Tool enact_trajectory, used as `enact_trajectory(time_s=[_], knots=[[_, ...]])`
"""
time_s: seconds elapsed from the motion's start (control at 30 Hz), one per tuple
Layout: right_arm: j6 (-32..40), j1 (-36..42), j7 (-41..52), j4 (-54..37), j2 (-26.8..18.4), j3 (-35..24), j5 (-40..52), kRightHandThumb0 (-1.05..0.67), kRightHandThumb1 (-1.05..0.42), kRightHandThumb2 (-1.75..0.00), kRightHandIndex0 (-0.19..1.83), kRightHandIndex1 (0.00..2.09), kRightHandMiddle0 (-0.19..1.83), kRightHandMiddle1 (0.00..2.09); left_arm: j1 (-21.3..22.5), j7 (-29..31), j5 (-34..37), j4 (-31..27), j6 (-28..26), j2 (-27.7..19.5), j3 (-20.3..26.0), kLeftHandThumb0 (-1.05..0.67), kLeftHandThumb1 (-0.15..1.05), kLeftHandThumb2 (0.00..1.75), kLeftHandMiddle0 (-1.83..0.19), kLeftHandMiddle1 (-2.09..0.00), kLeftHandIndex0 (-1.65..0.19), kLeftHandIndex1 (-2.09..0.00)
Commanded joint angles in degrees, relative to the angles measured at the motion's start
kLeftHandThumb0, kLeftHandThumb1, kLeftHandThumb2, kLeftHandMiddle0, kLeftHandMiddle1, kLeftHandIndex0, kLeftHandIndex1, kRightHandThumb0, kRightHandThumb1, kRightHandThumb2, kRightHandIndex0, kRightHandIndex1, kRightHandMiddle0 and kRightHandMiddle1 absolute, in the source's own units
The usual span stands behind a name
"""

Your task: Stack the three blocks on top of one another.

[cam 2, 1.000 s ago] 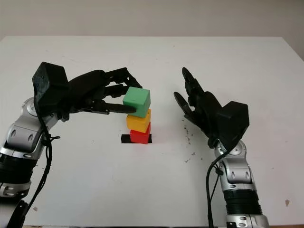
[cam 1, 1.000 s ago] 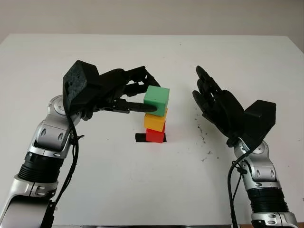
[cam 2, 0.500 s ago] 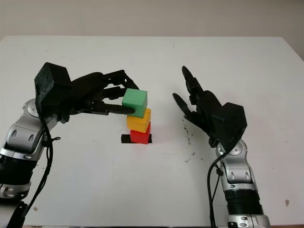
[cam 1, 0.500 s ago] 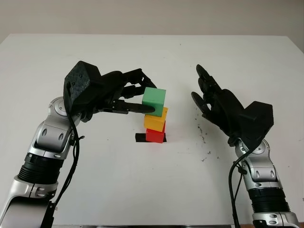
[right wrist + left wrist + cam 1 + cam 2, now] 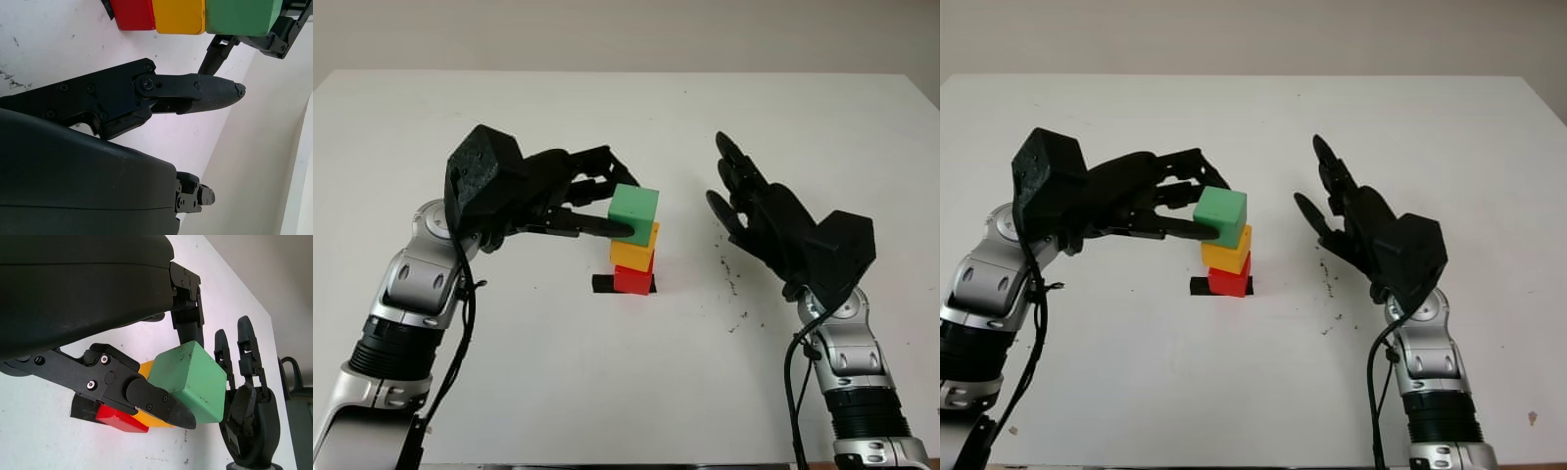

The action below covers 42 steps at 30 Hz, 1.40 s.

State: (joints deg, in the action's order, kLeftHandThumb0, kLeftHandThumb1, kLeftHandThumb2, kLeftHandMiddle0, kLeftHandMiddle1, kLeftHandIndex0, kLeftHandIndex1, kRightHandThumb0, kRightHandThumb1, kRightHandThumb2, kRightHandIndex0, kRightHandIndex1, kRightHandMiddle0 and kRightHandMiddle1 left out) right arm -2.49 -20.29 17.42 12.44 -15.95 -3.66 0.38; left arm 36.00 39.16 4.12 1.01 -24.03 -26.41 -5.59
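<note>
1. Eye views: the left hand (image 5: 592, 201) grips the green block (image 5: 633, 213) atop the yellow block (image 5: 632, 255) and red block (image 5: 632, 280) on the table (image 5: 607, 372).
2. Wrist views: the right hand (image 5: 244, 396), open, stands near the stack.

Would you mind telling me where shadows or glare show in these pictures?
Left eye view: a soft shadow on the table under the left hand holding the green block. Left wrist view: no glare on the block. Right wrist view: the right hand looks dark against the bright table.
</note>
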Motion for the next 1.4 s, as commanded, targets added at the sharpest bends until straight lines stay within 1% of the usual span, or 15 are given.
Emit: enact_trajectory(time_s=[0.0, 0.17, 0.27, 0.3, 0.37, 0.47, 0.5, 0.53, 0.63, 0.7, 0.93, 1.1, 1.23, 1.3, 1.37], knots=[[-0.1, 0.42, -0.38, -0.33, -0.61, 0.26, -0.37, -0.75, -1.05, -0.43, -0.08, 0.06, -0.01, 0.06, -0.38, 0.67, 0.85, -0.87, -0.06, -0.39, 0.27, -0.46, 1.01, 0.05, -0.16, -0.12, -0.29, -1.51], [-0.13, 0.44, 0.31, -0.04, -0.27, -0.24, 1.01, -0.75, -1.05, -0.42, -0.09, 0.05, -0.02, 0.06, -0.69, 1.61, 1.81, -1.7, -0.48, -0.89, 0.48, -0.44, 1.0, 0.05, -0.14, -0.1, -0.23, -1.44], [-0.26, 0.56, 0.06, -0.14, -0.44, -0.03, 0.66, -0.75, -1.05, -0.41, -0.08, 0.06, -0.01, 0.06, -0.96, 1.73, 1.41, -1.7, 1.09, -1.35, 0.29, -0.45, 1.0, 0.05, -0.13, -0.08, -0.2, -1.37], [-0.26, 0.57, 0.02, -0.17, -0.51, 0.05, 0.52, -0.75, -1.05, -0.41, -0.08, 0.06, -0.02, 0.06, -1.06, 1.7, 1.12, -1.72, 1.74, -1.53, 0.19, -0.46, 1.01, 0.06, -0.12, -0.08, -0.16, -1.3], [-0.33, 0.62, -0.07, -0.26, -0.5, 0.08, 0.38, -0.74, -1.05, -0.42, -0.08, 0.06, -0.02, 0.05, -1.22, 1.48, 0.63, -1.72, 2.7, -1.76, 0.09, -0.46, 1.01, 0.06, -0.11, -0.07, -0.13, -1.24], [-0.57, 0.71, -0.06, -0.25, -0.48, 0.03, 0.33, -0.73, -1.05, -0.42, -0.08, 0.06, -0.02, 0.06, -1.63, 0.52, -0.55, -1.52, 4.68, -1.8, 0.01, -0.47, 1.01, 0.05, -0.1, -0.06, -0.09, -1.03], [-0.72, 0.72, -0.09, -0.19, -0.43, -0.03, 0.39, -0.73, -1.05, -0.42, -0.07, 0.06, -0.02, 0.06, -1.91, -0.15, -1.12, -1.69, 5.43, -1.7, 0.0, -0.47, 1.01, 0.05, -0.1, -0.06, -0.08, -0.88], [-1.58, 0.75, -0.22, 0.13, -0.56, 0.06, 0.02, -0.73, -1.05, -0.42, -0.07, 0.06, -0.01, 0.06, -2.14, -0.7, -1.48, -1.95, 5.9, -1.58, 0.04, -0.47, 1.01, 0.05, -0.1, -0.06, -0.08, -0.79], [-1.47, 0.79, 0.02, 0.21, -0.55, -0.07, 0.26, -0.73, -1.05, -0.42, -0.07, 0.06, -0.01, 0.06, -2.9, -2.26, -1.81, -2.54, 7.38, -0.91, 0.42, -0.44, 1.01, 0.05, -0.11, -0.06, -0.08, -0.56], [-0.55, 0.8, 0.3, -0.08, -0.26, -0.33, 1.09, -0.74, -1.05, -0.41, -0.08, 0.05, -0.02, 0.05, -3.32, -3.26, -1.83, -2.53, 8.58, -0.45, 0.64, -0.42, 1.01, 0.05, -0.13, -0.06, -0.09, -0.46], [-0.9, 0.86, -0.06, -0.22, -0.6, 0.02, 0.56, -0.74, -1.05, -0.42, -0.07, 0.06, -0.01, 0.06, -3.68, -4.43, -2.04, -2.38, 10.06, -0.41, 0.37, -0.41, 1.01, 0.06, -0.1, -0.05, -0.07, -0.37], [-1.19, 0.95, -0.03, -0.19, -0.55, -0.04, 0.49, -0.74, -1.05, -0.42, -0.07, 0.06, -0.02, 0.05, -3.88, -3.26, -1.42, -1.67, 11.84, -1.08, 0.69, -0.43, 1.01, 0.05, -0.06, -0.04, -0.07, -0.28], [-0.95, 0.99, 0.15, -0.26, -0.3, -0.19, 1.01, -0.74, -1.05, -0.42, -0.07, 0.05, -0.01, 0.05, -4.8, -0.76, 1.6, -3.56, 9.37, -2.47, 2.51, -0.51, 0.97, 0.05, 0.02, -0.03, -0.04, -0.2], [-0.47, 1.06, 0.09, -0.48, -0.38, -0.11, 0.94, -0.74, -1.05, -0.42, -0.07, 0.05, -0.01, 0.06, -5.41, 1.85, 3.98, -4.65, 8.72, -3.95, 3.88, -0.52, 0.95, 0.04, 0.05, -0.03, -0.01, -0.17], [-0.39, 1.07, 0.06, -0.42, -0.41, -0.09, 0.91, -0.75, -1.05, -0.41, -0.07, 0.06, -0.01, 0.06, -5.8, 4.3, 6.19, -5.59, 7.65, -5.45, 5.05, -0.6, 0.95, 0.05, 0.09, -0.02, 0.04, -0.13]])
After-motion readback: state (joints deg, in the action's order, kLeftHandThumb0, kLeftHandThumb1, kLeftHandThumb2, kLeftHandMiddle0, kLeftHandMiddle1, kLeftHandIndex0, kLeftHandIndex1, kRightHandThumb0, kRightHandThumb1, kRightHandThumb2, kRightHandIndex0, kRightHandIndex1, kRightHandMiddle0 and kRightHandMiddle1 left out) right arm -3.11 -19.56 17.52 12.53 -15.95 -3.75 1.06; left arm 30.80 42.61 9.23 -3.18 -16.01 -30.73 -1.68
